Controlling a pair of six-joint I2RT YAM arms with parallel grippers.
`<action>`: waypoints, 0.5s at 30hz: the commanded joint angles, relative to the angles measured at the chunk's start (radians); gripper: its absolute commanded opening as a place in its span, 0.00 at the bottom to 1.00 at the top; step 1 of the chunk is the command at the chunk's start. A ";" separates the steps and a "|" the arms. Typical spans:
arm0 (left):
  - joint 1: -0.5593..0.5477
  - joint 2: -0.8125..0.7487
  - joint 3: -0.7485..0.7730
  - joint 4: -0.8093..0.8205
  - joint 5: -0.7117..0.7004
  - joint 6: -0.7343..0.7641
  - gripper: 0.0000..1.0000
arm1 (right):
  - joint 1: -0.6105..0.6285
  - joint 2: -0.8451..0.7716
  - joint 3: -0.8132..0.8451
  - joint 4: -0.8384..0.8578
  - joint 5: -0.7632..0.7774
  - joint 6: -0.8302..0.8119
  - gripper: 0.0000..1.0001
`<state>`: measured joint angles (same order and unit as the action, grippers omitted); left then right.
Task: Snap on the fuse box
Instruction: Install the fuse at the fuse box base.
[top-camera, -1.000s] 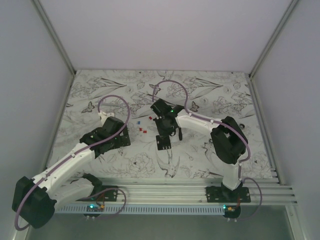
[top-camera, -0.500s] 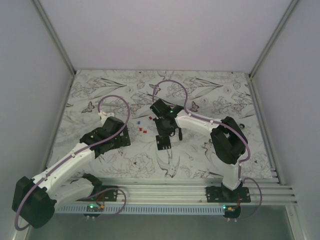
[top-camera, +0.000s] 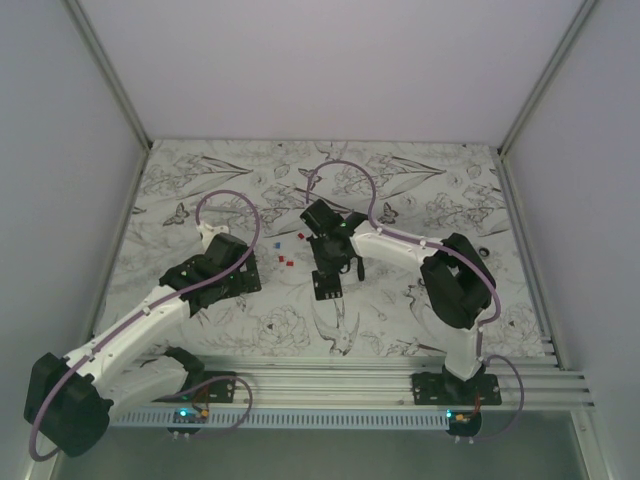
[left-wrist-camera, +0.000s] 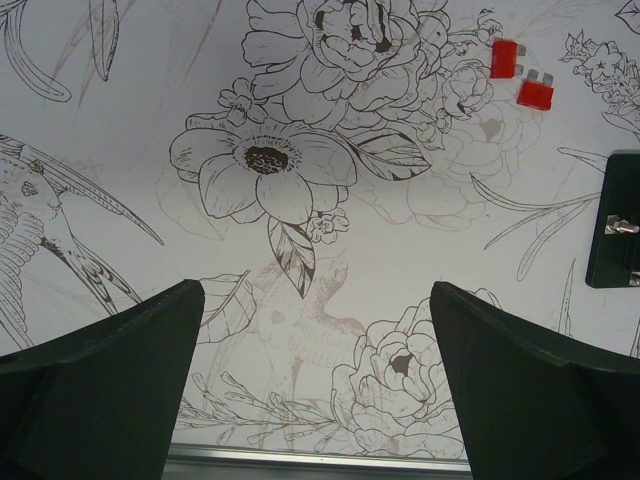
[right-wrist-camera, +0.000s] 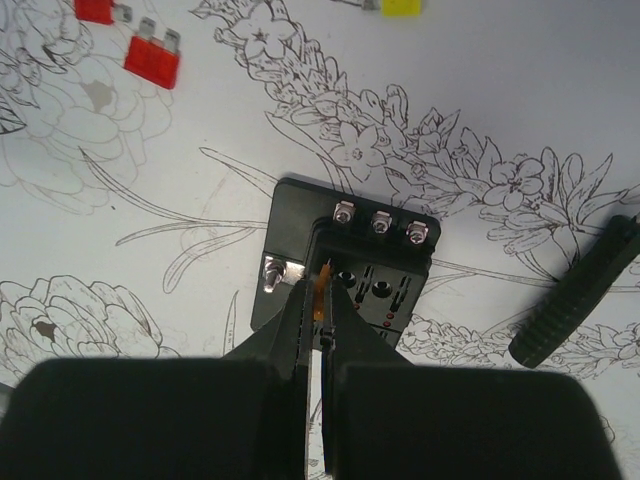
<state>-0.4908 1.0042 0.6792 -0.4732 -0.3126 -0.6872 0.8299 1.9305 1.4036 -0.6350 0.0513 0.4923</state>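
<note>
Where fingers (right-wrist-camera: 283, 340) pinch orange piece (right-wrist-camera: 320, 292), fuse box (right-wrist-camera: 378, 258) hides

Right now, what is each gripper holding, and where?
Right gripper pinches a small orange piece by its near end; left gripper holds nothing.

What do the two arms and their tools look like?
The left arm and the right arm have white links and black joints. A thin purple cable loops along each. The left tool and the right tool are black, with two wedge-shaped fingers. A small green light glows by each base.
</note>
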 joint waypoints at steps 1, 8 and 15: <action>0.006 -0.007 -0.015 -0.042 -0.002 0.007 1.00 | 0.010 -0.039 -0.020 0.016 0.023 0.034 0.00; 0.006 -0.009 -0.015 -0.042 0.000 0.006 1.00 | 0.010 -0.059 -0.040 0.022 0.013 0.049 0.00; 0.006 -0.014 -0.017 -0.042 0.004 0.005 1.00 | 0.010 -0.042 -0.065 0.047 0.025 0.076 0.00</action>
<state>-0.4908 1.0027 0.6792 -0.4732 -0.3119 -0.6872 0.8299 1.9041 1.3540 -0.6174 0.0566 0.5358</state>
